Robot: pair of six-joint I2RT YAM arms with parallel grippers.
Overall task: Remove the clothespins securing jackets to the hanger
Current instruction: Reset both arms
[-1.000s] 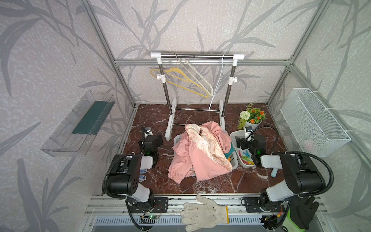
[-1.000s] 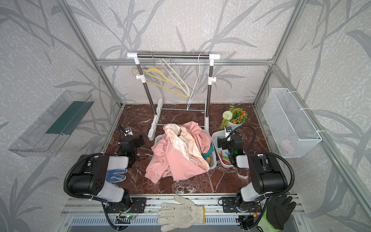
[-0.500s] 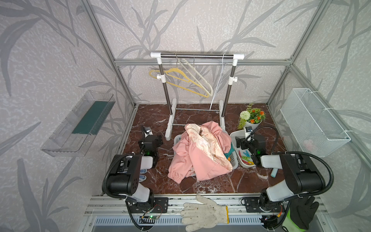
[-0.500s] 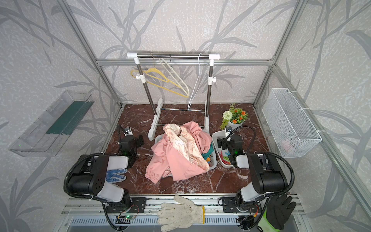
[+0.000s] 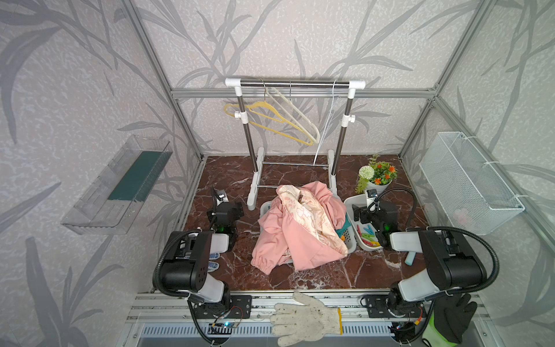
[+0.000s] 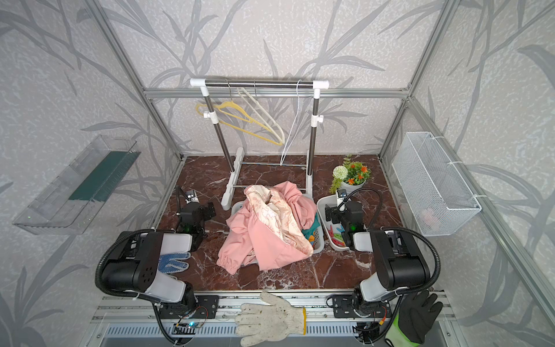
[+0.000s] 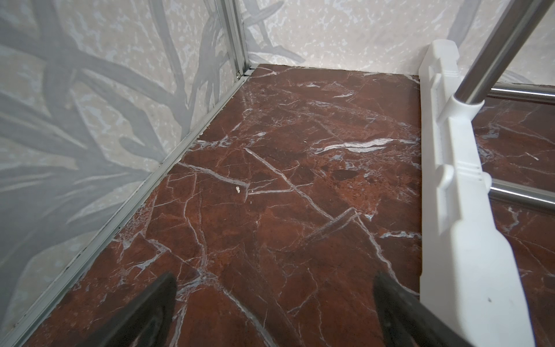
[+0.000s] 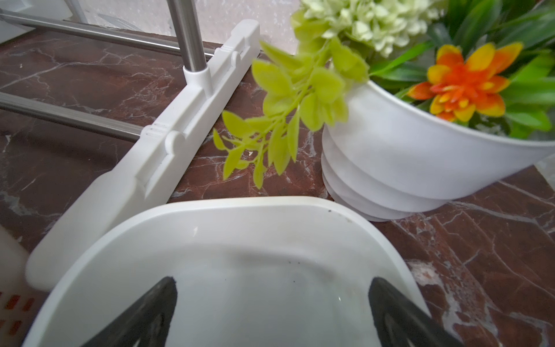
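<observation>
**pegwatcher:** Anything change in the last second? I can't spot it.

**yam_fan:** Nope, nothing has moved. Both arms sit low at the front of the desk, same as a second ago. The left jaws are spread wide over bare marble near the left edge, next to the rack foot, with nothing between them. The right jaws are just as wide and empty, hanging over the far end of the white tub.

**pegwatcher:** So where are the clothespins?

**yam_fan:** There's a colourful bunch of clothespins in that tub, toward the right edge. I don't see any on the rack. All three hangers hang bare on the rail along the back edge.

**pegwatcher:** And the jackets?

**yam_fan:** The pink jacket is heaped mid-desk over a basket, cream lining showing. A bit of teal peeks out under it on the tub side. Could be another jacket, can't tell. Whatever else is in that basket is buried.

**pegwatcher:** Done, then?

**yam_fan:** Looks that way to me. Nothing is pinned to a hanger, and the arms look parked. A stillness like this reads as the end, not a pause before another grab.
</observation>
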